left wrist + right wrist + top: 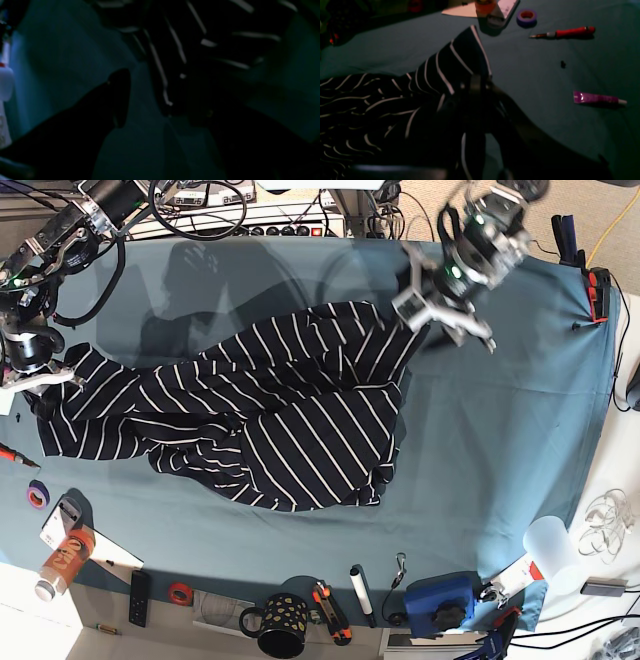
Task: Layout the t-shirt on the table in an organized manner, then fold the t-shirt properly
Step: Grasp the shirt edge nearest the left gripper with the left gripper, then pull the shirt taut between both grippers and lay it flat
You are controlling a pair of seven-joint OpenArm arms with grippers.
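The shirt (250,420) lay crumpled across the middle-left of the surface (500,450), stripes running at mixed angles, with a bunched mass toward the lower centre of the base view.

The right jaws (40,380), at the left edge of the base view, were clamped on a corner of the shirt; the right wrist view showed a striped flap (460,60) standing up from that grip. The left jaws (445,315), at the upper right of the base view, stood about half open just at the shirt's upper right edge. The left wrist view showed striped fabric (175,50) near them, but it was too dark to tell whether they touched it.

The step in hand appeared to be the spreading phase. To do it well, the left jaws would need to close on the near hem or corner, not on a mid-panel fold. Both arms should then draw apart evenly, low over the surface, until the stripes ran parallel. Uneven tension would likely twist the body. The pen (567,32) and tube (597,98) lay close by and should be avoided.
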